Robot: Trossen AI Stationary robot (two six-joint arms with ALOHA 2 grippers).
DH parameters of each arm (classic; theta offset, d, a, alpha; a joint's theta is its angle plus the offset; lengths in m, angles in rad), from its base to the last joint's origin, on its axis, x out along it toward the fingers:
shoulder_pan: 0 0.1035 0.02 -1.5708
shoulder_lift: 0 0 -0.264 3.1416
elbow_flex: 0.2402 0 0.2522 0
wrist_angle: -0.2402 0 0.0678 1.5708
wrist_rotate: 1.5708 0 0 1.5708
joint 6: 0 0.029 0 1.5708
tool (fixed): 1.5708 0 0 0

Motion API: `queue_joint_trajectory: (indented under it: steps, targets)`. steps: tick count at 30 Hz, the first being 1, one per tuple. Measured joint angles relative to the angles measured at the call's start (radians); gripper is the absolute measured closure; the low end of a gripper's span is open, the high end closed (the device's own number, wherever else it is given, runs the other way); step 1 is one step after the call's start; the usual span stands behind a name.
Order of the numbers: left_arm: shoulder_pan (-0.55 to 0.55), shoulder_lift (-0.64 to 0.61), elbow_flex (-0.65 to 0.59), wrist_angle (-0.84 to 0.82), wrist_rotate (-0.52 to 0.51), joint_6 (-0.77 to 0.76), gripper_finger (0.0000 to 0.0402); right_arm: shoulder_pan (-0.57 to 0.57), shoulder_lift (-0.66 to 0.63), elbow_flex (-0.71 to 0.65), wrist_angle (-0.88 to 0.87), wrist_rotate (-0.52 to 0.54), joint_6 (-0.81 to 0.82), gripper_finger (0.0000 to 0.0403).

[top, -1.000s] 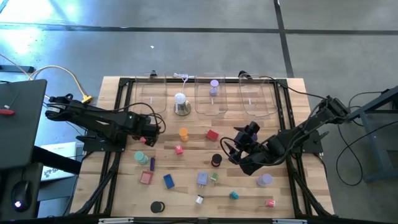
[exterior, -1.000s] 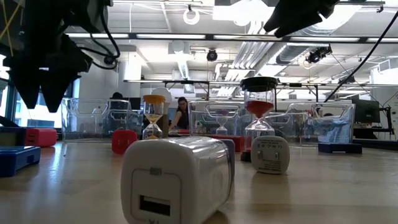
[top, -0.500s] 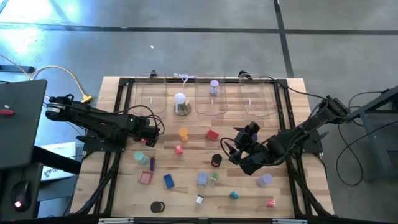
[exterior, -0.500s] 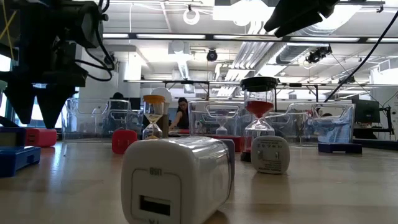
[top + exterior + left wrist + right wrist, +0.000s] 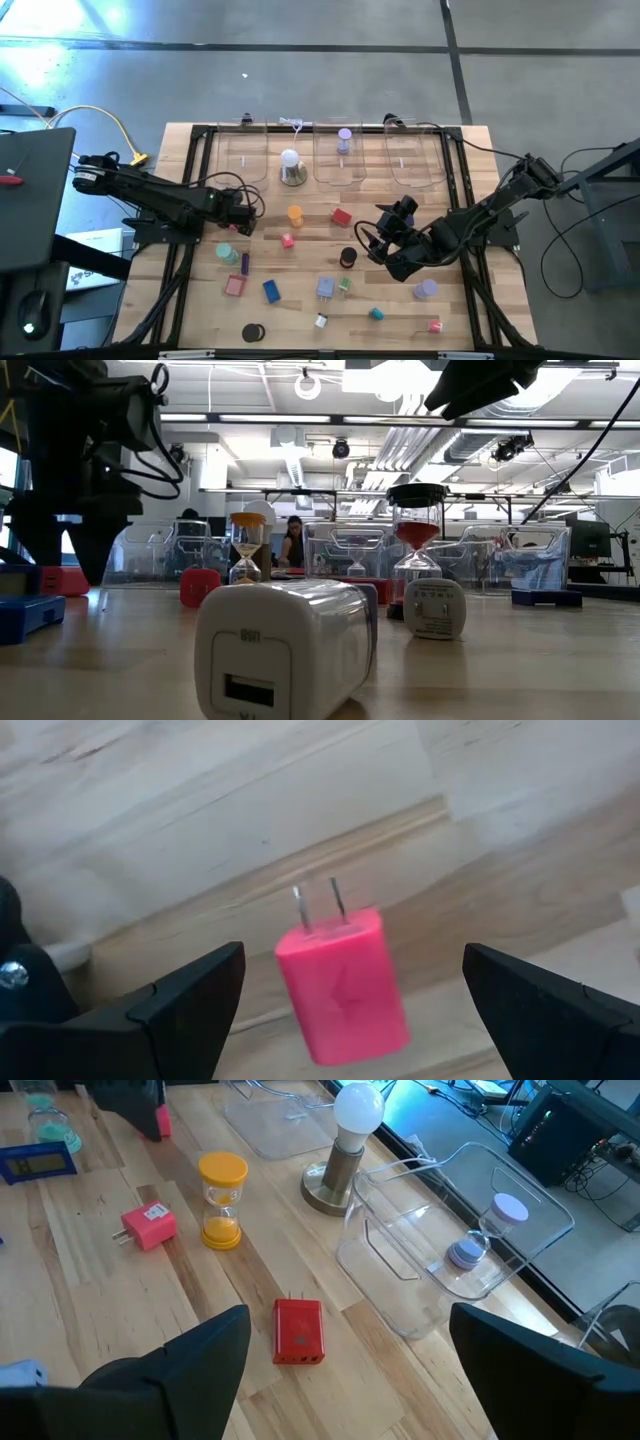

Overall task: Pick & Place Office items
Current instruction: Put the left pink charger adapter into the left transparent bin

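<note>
Wood table [image 5: 150,810]: pink charger [image 5: 345,988] prongs sideways.

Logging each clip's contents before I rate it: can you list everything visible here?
Clear bins: three, back edge of table; the middle one holds a purple hourglass.
Lamp: one, white bulb on silvery base, beside the left bin.
Hourglasses: orange, black-capped, teal.
Chargers: red, two pink, blue, white.
Other small pieces: pink, purple, teal, black, across the front half.
Table: one, wood.
Left end effector: open, over a pink charger.
Right end effector: open, above the table.
</note>
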Motion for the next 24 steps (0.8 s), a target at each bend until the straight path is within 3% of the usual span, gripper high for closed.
queue_joint_trajectory:
  steps: [12,24]
  targets:
    - [0.000,0.000,-0.010,0.012,-0.007,-0.002,0.0057,0.000,0.000,0.000,0.000,0.000,0.000,0.0070]
    - [0.000,0.000,-0.010,0.026,-0.042,0.030,0.0138,0.000,0.000,0.000,0.001,0.000,0.000,0.0070]
